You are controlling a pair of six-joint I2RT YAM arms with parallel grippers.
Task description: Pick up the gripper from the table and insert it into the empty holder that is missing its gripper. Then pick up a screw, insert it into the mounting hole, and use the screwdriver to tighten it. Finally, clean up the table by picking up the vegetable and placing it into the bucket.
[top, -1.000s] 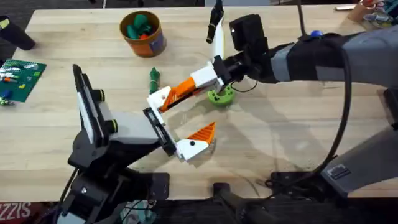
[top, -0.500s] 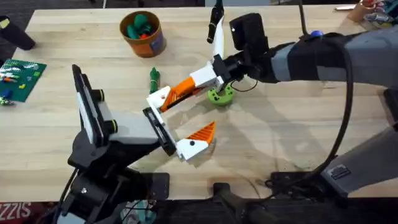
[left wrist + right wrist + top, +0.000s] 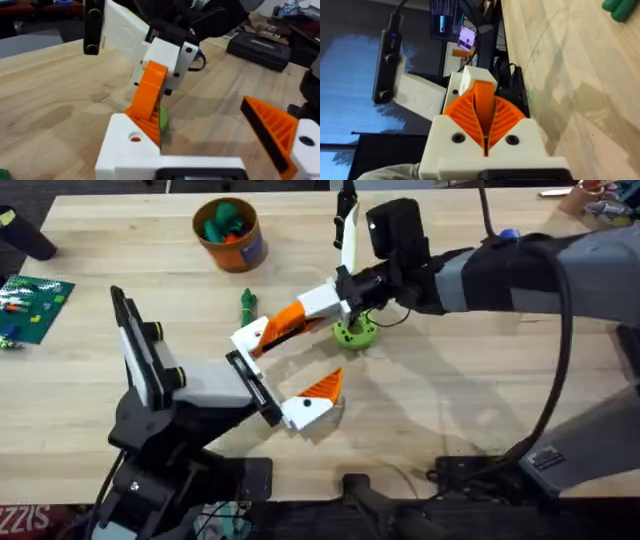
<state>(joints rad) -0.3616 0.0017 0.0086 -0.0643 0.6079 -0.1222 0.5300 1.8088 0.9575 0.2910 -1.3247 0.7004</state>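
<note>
My right gripper (image 3: pixel 292 321) reaches in from the right and is shut on the orange tip of the loose gripper (image 3: pixel 256 336). Its white base hangs at the far end of the black holder (image 3: pixel 252 387) on the left arm. In the left wrist view the gripper (image 3: pixel 150 100) has its white base against the bar's empty side. The left gripper (image 3: pixel 298 360) stands open, its one mounted finger (image 3: pixel 315 398) apart at the near end. The dark-green vegetable (image 3: pixel 247 306) lies on the table beyond them. The orange bucket (image 3: pixel 245 250) stands at the back left. No loose screw can be made out.
A lime-green disc with holes (image 3: pixel 354 333) lies just under the right wrist. A green board with small parts (image 3: pixel 35 305) sits at the left edge. A bright-blue bit (image 3: pixel 508 235) peeks over the right sleeve. The slim black-and-white object (image 3: pixel 346 225) at the back is my right wrist camera on its mount.
The right gripper has carried the loose gripper slightly left and back. The left arm's holder and its mounted finger have shifted a little the same way.
</note>
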